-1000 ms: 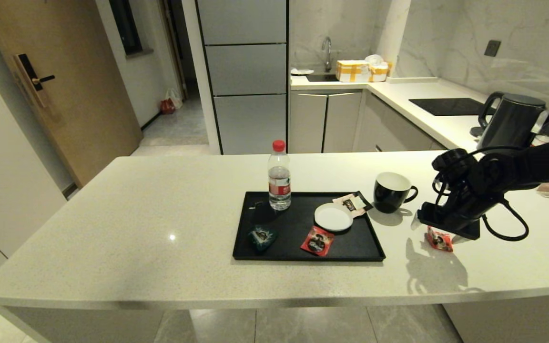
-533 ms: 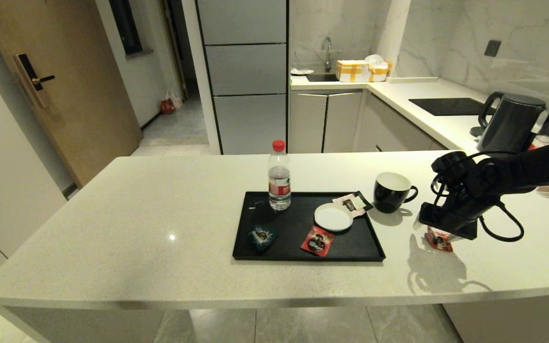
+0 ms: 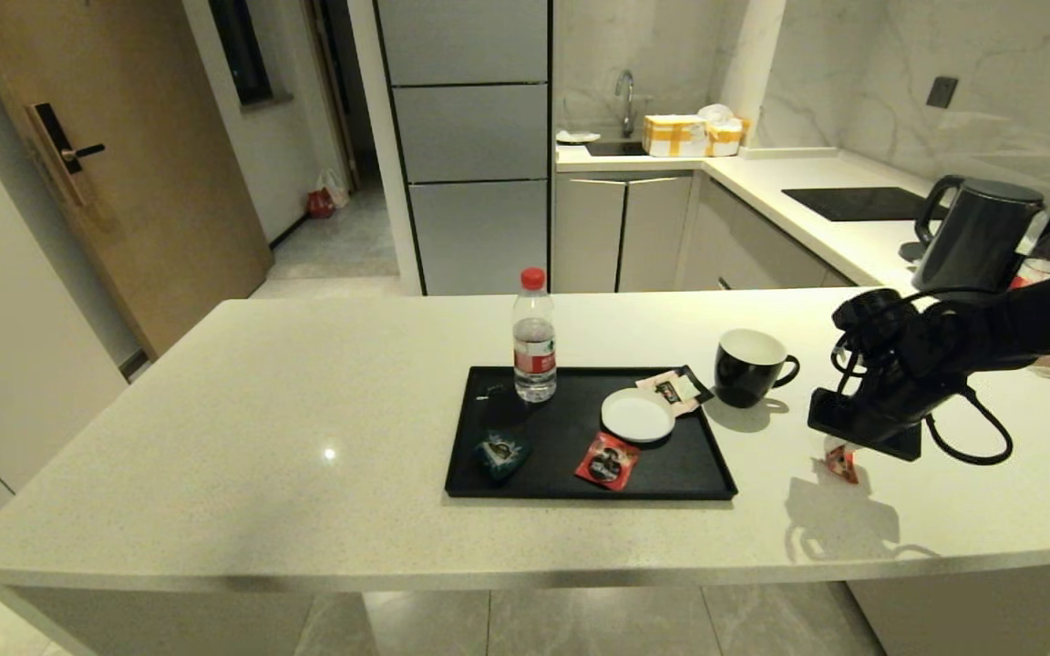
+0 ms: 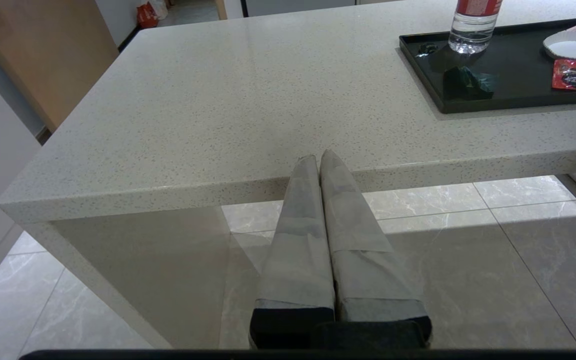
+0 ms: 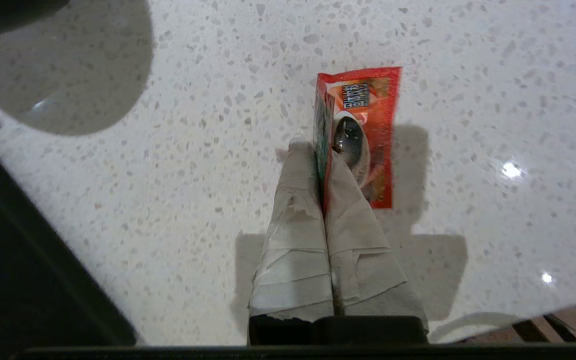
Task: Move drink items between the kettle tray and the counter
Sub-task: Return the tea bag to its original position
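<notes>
Your right claw is closed on the red sachet's edge. Lift it straight above the worktop, then carry it over the tray rim slowly.

red sachet half under right hand

Bare counter left of tray — mug beside its right rim.
</notes>
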You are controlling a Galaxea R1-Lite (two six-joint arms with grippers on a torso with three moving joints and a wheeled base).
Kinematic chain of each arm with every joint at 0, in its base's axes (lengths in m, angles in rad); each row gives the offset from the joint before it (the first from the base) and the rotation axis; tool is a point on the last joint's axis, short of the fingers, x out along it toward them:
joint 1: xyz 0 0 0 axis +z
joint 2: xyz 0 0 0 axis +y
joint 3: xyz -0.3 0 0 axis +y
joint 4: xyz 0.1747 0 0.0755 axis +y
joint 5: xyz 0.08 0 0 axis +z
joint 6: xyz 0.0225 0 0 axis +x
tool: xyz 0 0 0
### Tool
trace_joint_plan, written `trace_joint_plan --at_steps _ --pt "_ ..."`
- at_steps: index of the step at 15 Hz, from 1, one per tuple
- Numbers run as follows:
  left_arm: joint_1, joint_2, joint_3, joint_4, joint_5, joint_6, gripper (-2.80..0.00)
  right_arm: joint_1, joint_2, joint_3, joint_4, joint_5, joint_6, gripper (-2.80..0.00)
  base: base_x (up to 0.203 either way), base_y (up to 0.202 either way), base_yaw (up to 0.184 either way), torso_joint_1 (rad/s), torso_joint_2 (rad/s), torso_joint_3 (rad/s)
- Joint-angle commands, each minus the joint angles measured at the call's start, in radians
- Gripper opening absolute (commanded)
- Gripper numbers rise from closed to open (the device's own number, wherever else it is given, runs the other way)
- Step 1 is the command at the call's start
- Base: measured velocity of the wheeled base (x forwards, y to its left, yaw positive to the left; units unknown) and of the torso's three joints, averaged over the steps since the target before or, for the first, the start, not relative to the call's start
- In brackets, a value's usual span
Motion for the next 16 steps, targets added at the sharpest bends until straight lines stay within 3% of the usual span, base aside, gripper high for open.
trace_joint_plan --at_steps 1,4,7,10,13,16 --pt "0.0 0.0 0.0 0.0 0.0 0.001 -2.8 0.001 -0.061 0.011 0.006 0.0 0.004 -2.8 0.0 0.0 0.0 0.0 0.0 0.0" --pt "0.0 0.0 0.0 0.0 0.0 0.001 -2.8 0.064 -0.223 0.039 0.036 0.01 0.005 -2.8 0.0 0.0 0.0 0.0 0.0 0.0" --pt "0.0 0.0 0.0 0.0 0.0 0.001 -2.8 0.28 -0.351 0.068 0.055 0.013 -0.011 -2.8 0.0 0.0 0.0 0.0 0.0 0.0" --pt "0.0 0.0 0.0 0.0 0.0 0.001 -2.8 0.458 -0.321 0.038 0.059 -0.005 -0.056 -2.8 0.0 0.0 0.0 0.0 0.0 0.0" --pt "0.0 0.0 0.0 0.0 0.0 0.001 -2.8 0.504 -0.174 -0.019 0.054 -0.069 -0.07 -2.8 0.0 0.0 0.0 0.0 0.0 0.0" --pt "0.0 0.0 0.0 0.0 0.0 0.0 -2.8 0.505 -0.077 -0.037 0.02 -0.079 -0.06 -2.8 0.0 0.0 0.0 0.0 0.0 0.0"
